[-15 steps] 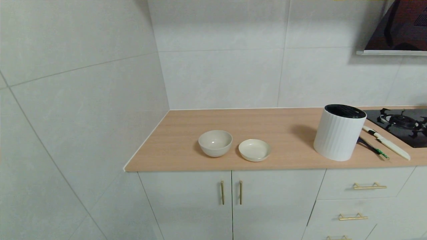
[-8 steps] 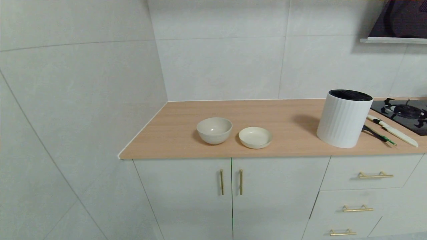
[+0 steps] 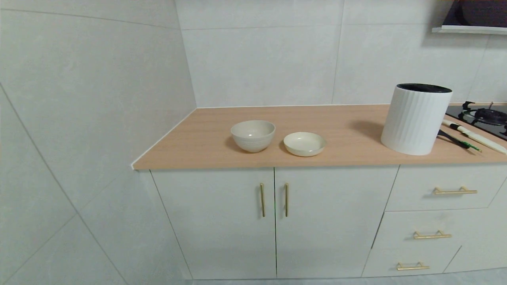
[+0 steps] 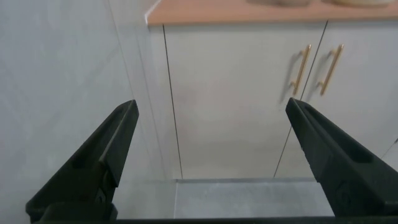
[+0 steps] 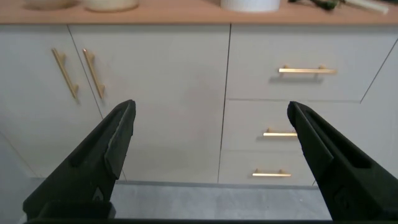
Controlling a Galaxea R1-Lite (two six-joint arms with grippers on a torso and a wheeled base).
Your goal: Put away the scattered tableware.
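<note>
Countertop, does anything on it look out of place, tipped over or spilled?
A knife and a dark green-tipped utensil lie loose on the countertop beside the white ribbed holder, toward the stove, not standing in the holder. The bowl and the shallow dish sit upright, side by side. Nothing looks spilled or broken.

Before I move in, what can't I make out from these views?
White holder: head view, its rim hides what lies inside.
Knife: head view, far end meets the right edge.
Dark utensil: head view, one end hidden behind the holder.
Bowl and dish: right wrist view, mostly cut off by the top edge.
Cupboard contents: closed doors hide them in every view.
</note>
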